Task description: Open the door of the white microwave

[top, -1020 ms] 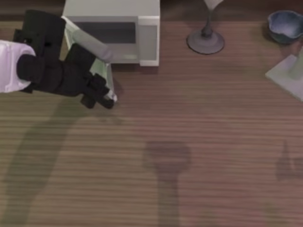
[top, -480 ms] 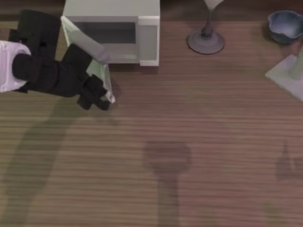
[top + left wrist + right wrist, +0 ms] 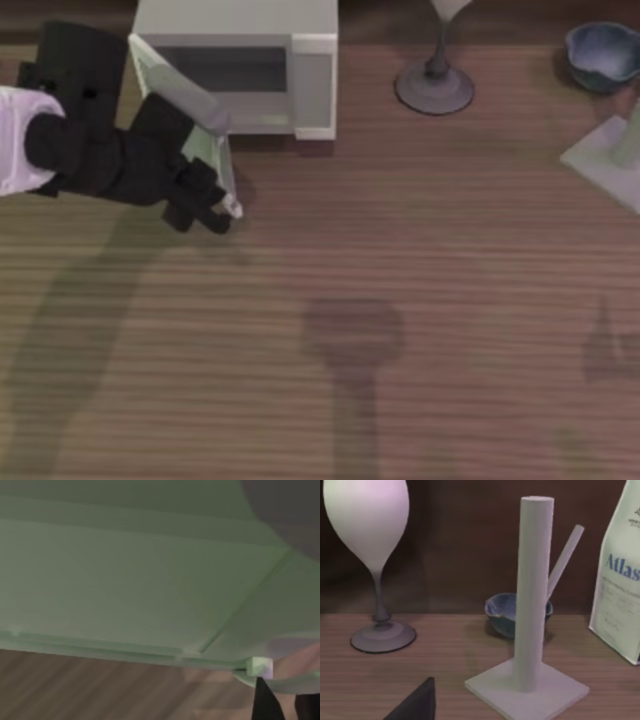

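The white microwave (image 3: 236,18) stands at the table's back left, its grey control strip (image 3: 312,88) on its right side. Its door (image 3: 190,97) is swung out toward the left front, and the dark cavity (image 3: 225,68) shows behind it. My left gripper (image 3: 216,207) is shut on the door's free edge, the black arm reaching in from the left. In the left wrist view the door's pale panel (image 3: 125,590) fills most of the picture, with a dark finger (image 3: 265,702) at its corner. My right gripper (image 3: 420,702) is parked out of the top view.
A wine glass (image 3: 434,88) stands right of the microwave. At the back right are a blue bowl (image 3: 603,55) and a white post on a square base (image 3: 600,158). A white printed bag (image 3: 620,580) stands beside the post. Bare wooden table lies in front.
The door has swung a little wider, and my left gripper has moved slightly left and a touch to the front with it. Over the last half second almost nothing has moved.
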You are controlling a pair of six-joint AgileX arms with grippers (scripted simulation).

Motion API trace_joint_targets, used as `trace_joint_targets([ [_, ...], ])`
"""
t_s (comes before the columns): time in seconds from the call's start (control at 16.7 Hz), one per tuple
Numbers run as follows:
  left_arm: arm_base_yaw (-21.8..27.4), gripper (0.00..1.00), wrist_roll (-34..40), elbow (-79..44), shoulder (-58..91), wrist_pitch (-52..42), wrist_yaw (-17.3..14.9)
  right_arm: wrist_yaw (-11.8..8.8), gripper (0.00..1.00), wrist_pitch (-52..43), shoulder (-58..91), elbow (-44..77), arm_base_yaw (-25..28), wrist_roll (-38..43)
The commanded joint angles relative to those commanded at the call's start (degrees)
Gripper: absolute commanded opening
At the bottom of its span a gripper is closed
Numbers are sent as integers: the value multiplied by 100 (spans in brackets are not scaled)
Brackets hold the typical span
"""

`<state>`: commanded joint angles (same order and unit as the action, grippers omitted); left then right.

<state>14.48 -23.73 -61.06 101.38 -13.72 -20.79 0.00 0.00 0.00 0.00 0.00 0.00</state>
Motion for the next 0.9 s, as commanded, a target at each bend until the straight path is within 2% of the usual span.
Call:
trace_joint_targets([
  [0.66, 0, 0, 0, 0, 0, 0, 0, 0, 100, 0, 0, 0, 0, 0],
  [0.9, -24, 0, -112, 18, 4, -66, -107, 0, 100, 0, 0, 0, 0, 0],
])
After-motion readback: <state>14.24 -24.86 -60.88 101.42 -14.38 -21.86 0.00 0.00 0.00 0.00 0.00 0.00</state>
